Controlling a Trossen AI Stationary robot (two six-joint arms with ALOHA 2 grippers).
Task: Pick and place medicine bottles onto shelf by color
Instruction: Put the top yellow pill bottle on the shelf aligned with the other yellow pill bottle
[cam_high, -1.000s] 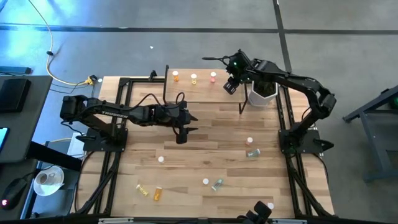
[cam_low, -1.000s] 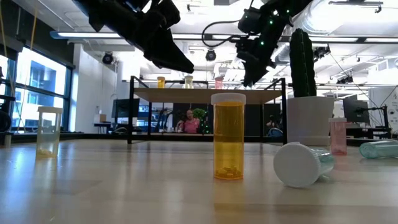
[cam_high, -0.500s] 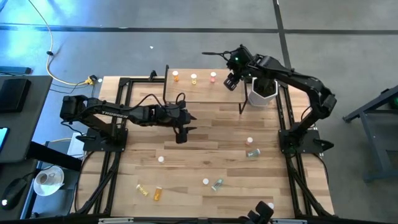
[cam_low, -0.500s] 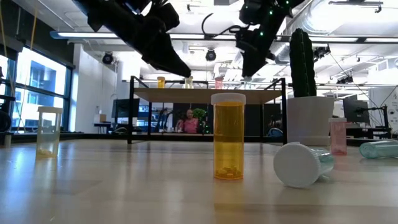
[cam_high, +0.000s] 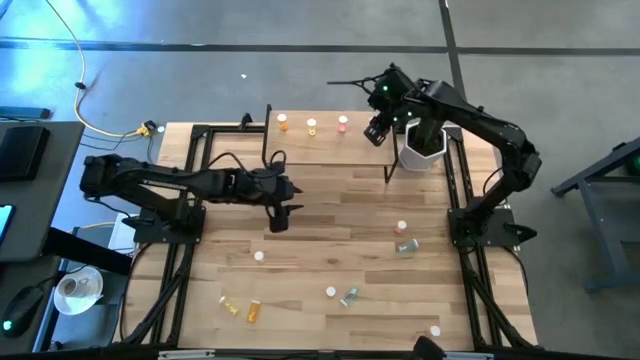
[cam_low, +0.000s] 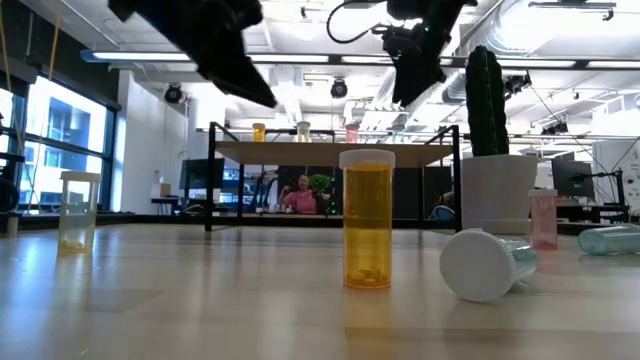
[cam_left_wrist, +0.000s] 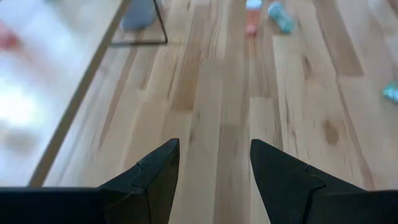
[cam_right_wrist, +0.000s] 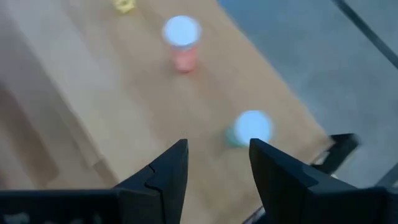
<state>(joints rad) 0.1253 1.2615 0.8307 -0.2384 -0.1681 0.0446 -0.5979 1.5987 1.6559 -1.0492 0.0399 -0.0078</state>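
Light wood planks are making up the tabletop (cam_high: 330, 215), which is sitting on a grey floor, and the low view is looking past it into a bright room where a person (cam_low: 298, 196) is sitting far behind. At the table's far edge the shelf (cam_high: 325, 140) is standing on thin black legs, and three medicine bottles are standing on it in a row: an orange one (cam_high: 283, 123), a yellow one (cam_high: 312, 126) and a pink one (cam_high: 343, 123). The right wrist view is also showing a green bottle (cam_right_wrist: 249, 129) standing on the shelf near its end, apart from the pink one. Just beside the shelf a white pot (cam_high: 424, 146) is holding a cactus (cam_low: 486, 100).

The right gripper (cam_high: 375, 131) is hanging in the air over the shelf's end, near the pink bottle, its fingers (cam_right_wrist: 168, 177) standing apart with nothing between them. The left gripper (cam_high: 277, 219) is hovering over the bare middle of the table, well apart from any bottle, its fingers (cam_left_wrist: 155, 174) likewise spread and holding nothing.

Other bottles are lying or standing scattered on the near half of the table: a white-capped one (cam_high: 259, 256), a yellow one (cam_high: 229, 304) and an orange one (cam_high: 254, 311) near the front left, a green one (cam_high: 349, 296) on its side beside a standing one (cam_high: 330, 292), and a pink one (cam_high: 402, 228) just above a tipped green one (cam_high: 406, 246) on the right
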